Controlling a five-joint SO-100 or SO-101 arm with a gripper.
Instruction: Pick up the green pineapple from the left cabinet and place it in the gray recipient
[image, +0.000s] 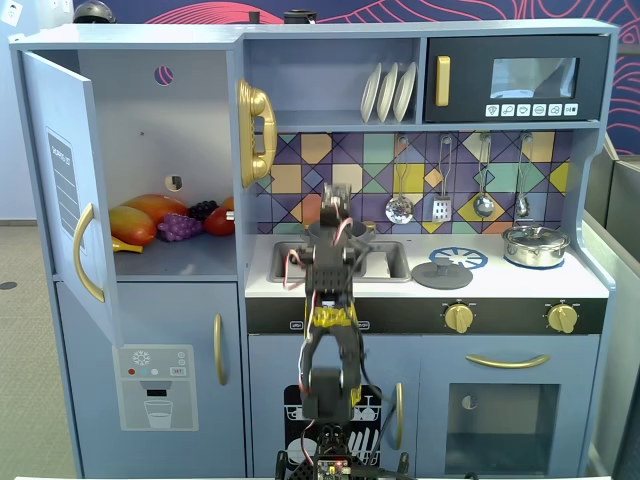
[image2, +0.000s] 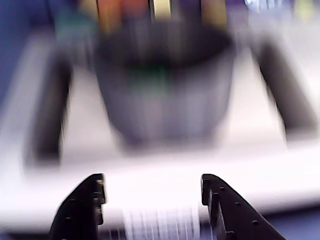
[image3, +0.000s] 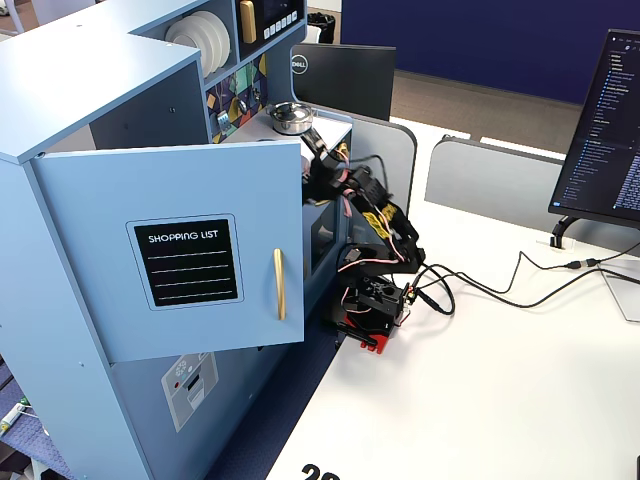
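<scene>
Your fingers (image2: 150, 200) stand apart with nothing between them in the wrist view, their black tips at the bottom edge, and just beyond them sits the gray recipient (image2: 165, 100), blurred, with a faint green smear showing low inside it; the blur keeps you from telling whether that is the green pineapple. In a fixed view the arm (image: 330, 300) reaches up in front of the toy kitchen, its end over the sink (image: 385, 262), hiding the pot there. To the right on the counter lie a dark round lid (image: 442, 274) and the shiny steel lidded pot (image: 536, 245). On the left, the left cabinet (image: 160, 150) has its blue door (image: 68, 190) swung open, and its shelf holds an orange-yellow fruit, a purple grape bunch (image: 180, 227) and a red piece, no green one among them. In another fixed view the arm's base (image3: 372, 310) sits on the white desk (image3: 480, 390).
</scene>
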